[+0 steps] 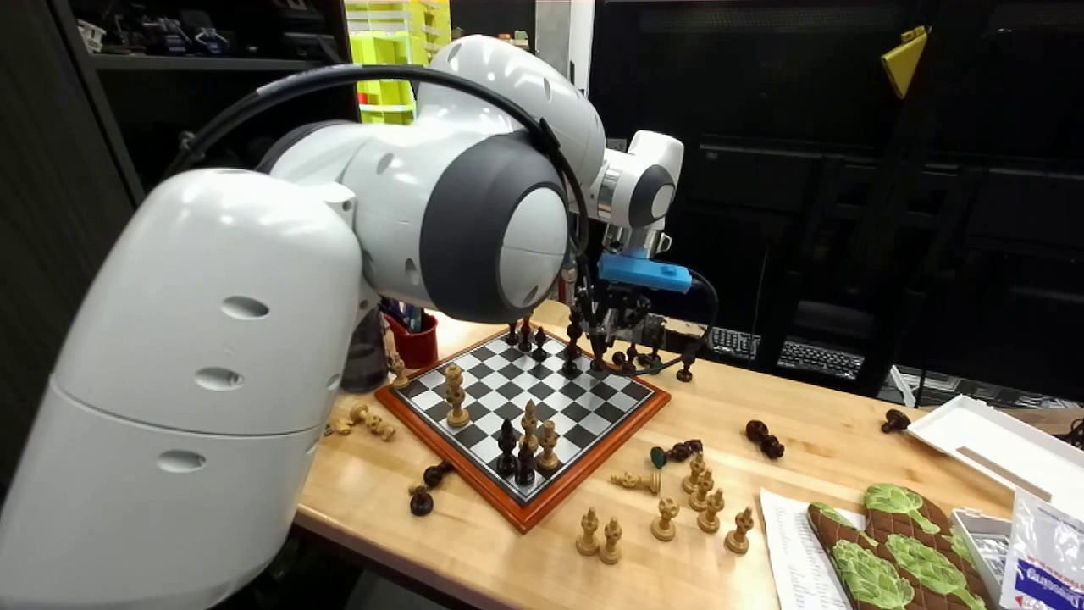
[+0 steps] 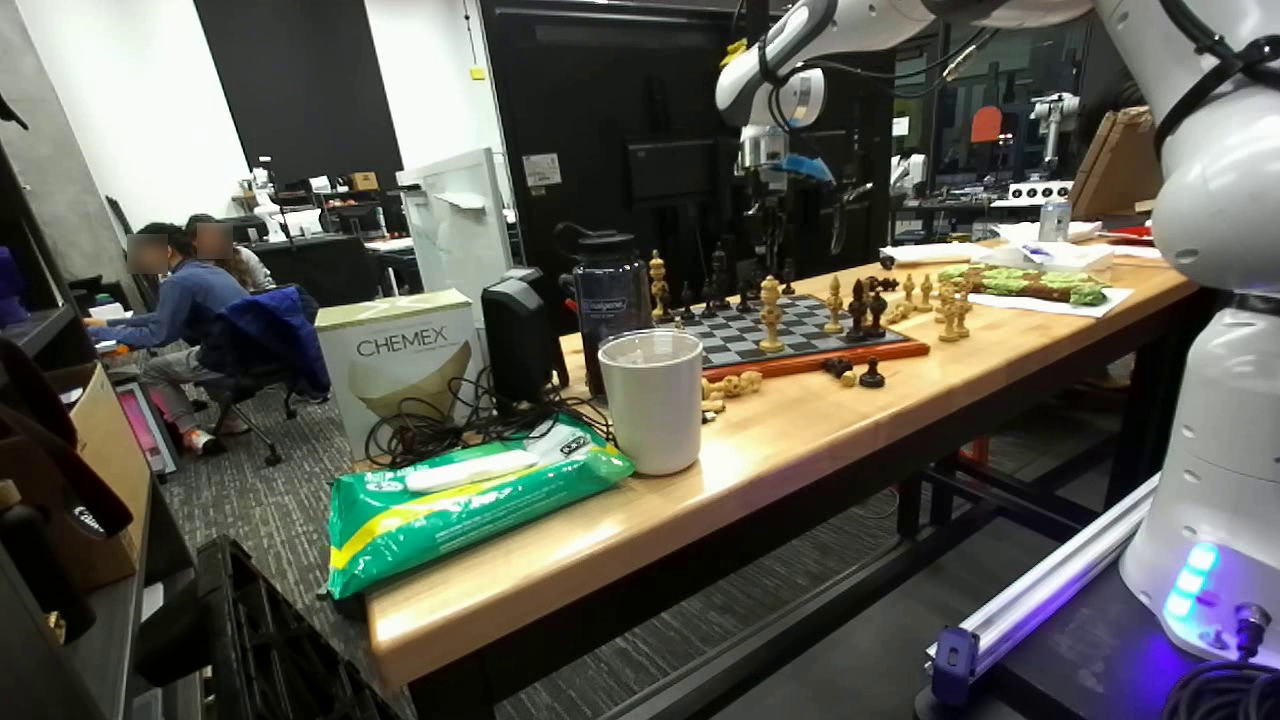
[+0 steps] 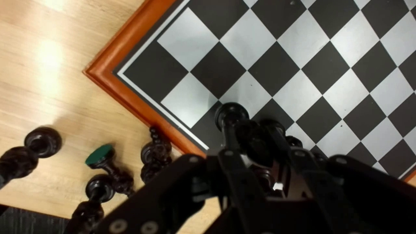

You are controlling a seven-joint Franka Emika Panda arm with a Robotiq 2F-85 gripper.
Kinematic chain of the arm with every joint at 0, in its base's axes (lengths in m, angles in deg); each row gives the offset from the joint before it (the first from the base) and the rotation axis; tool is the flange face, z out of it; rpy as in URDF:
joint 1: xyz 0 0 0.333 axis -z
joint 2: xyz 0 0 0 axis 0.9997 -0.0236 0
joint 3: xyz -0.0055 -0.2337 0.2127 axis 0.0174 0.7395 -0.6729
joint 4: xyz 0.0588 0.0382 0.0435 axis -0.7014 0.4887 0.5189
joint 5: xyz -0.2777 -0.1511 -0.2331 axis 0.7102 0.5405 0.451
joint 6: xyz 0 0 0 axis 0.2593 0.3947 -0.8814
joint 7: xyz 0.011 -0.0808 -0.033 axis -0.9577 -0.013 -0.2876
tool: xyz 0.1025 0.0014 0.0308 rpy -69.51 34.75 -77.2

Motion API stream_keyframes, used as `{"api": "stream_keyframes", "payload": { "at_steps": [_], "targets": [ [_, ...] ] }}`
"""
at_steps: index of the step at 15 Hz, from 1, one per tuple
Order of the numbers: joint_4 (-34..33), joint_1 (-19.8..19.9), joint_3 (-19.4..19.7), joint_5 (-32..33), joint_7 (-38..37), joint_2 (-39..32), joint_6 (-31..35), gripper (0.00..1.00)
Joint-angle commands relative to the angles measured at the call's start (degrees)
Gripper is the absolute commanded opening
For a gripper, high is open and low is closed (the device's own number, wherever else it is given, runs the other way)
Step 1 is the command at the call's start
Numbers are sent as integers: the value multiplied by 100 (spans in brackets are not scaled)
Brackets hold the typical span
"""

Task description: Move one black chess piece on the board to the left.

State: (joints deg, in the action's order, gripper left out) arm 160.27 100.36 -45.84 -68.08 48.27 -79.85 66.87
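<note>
Hanging over the board (image 3: 279,71), the gripper (image 3: 251,130) has its jaws on both sides of a black chess piece (image 3: 232,113) just inside the board's edge, likely to pinch it. I cannot tell if they squeeze. A fallen piece (image 3: 121,179) beside the board seems unused.

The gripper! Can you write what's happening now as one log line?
gripper: low over board | nearest: black chess piece | held: can't tell, dark on dark | tall pale piece: upright on board
</note>
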Motion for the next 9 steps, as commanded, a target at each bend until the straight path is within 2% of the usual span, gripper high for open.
{"api": "stream_keyframes", "payload": {
  "at_steps": [1,9],
  "targets": [
    [55,-47,-19,53,95,33,-40,7],
    [89,-134,10,253,91,-49,74,7]
  ]
}}
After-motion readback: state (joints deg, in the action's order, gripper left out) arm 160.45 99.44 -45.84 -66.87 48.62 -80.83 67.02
